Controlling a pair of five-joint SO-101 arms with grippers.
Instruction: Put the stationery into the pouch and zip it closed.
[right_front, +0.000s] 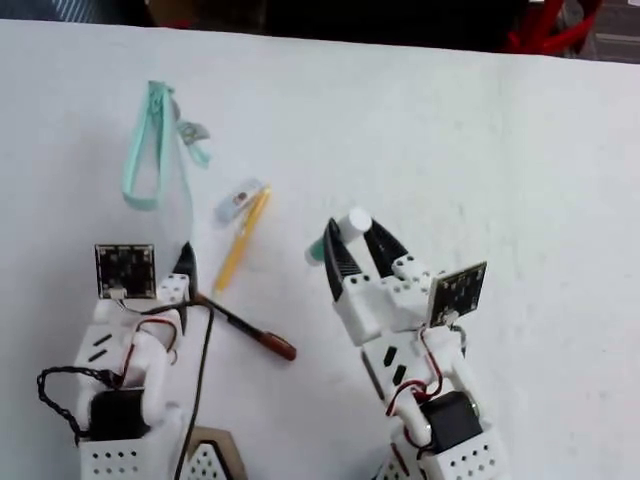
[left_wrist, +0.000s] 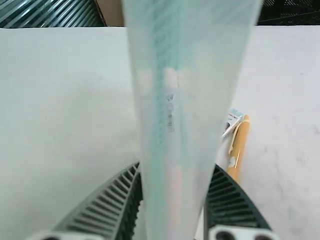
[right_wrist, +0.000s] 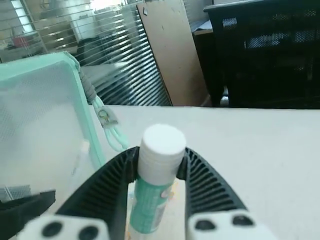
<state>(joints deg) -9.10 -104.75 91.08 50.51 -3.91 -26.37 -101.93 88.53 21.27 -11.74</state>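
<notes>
Left claw (left_wrist: 175, 172) clamped on the pouch (left_wrist: 185, 75), arm pointing straight ahead; right claw (right_front: 353, 236) tilted toward the left arm's side, black fingers (right_wrist: 205, 175) pinching the glue stick (right_wrist: 160, 145).

I see the mint mesh pouch (left_wrist: 185, 100) held on edge, mouth open, toward the desk's left. The glue stick (right_front: 352, 222) is gripped mid-desk, tilted. Yellow pen (right_front: 241, 240), white eraser (right_front: 240, 199) and brown-tipped pen (right_front: 250, 330) lie between.

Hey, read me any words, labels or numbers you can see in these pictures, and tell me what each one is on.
No text here can be read.
On the pouch: faint marks, too blurred to read.
On the eraser beside the yellow pen: wrapper print, too blurred to read.
On the glue stick in the right hand: no legible label.
</notes>
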